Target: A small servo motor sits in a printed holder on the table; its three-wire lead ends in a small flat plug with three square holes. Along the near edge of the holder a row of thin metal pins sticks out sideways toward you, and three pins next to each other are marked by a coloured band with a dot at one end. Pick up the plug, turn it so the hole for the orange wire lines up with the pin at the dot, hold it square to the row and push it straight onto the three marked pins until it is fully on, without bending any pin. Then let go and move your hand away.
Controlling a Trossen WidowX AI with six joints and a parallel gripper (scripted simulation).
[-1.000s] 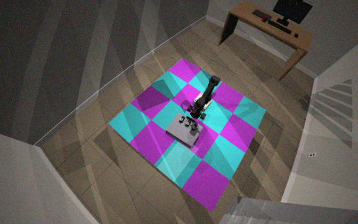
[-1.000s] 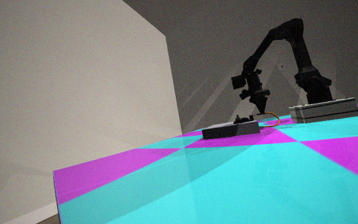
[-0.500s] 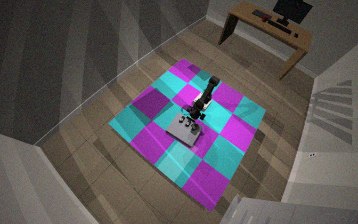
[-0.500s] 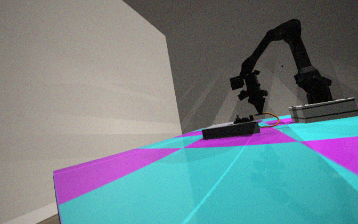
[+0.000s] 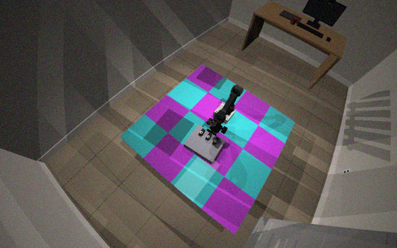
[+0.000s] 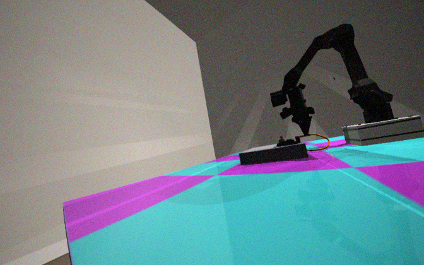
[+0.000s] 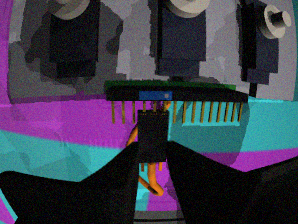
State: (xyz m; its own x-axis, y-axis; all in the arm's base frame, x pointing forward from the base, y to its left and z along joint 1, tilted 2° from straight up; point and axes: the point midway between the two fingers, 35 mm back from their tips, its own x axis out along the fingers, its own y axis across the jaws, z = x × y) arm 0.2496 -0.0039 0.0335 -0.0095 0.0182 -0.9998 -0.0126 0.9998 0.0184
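Note:
The black plug (image 7: pixel 152 132) points at the pin row, in line with the three pins under the blue band (image 7: pixel 150 95), whose dot (image 7: pixel 167 95) is at the right end. Its front edge overlaps the pin tips in the wrist view; whether they are inside it or beneath it I cannot tell. My gripper (image 7: pixel 152 147) (image 6: pixel 305 134) is shut on the plug, just off the near edge of the grey holder (image 5: pixel 198 144) (image 6: pixel 272 154). The orange lead (image 6: pixel 328 142) (image 7: pixel 153 175) loops out behind. Which hole is the orange wire's is unclear. The other metal pins (image 7: pixel 210 112) look straight.
Three dark servos (image 7: pixel 75 40) (image 7: pixel 182 42) (image 7: pixel 262 50) with pale round horns stand on the holder beyond the green-edged pin strip (image 7: pixel 200 93). The holder rests on a magenta and cyan checkered top (image 5: pixel 189 174) (image 6: pixel 221 227). The arm's pale base (image 6: pixel 382 130) is behind the gripper.

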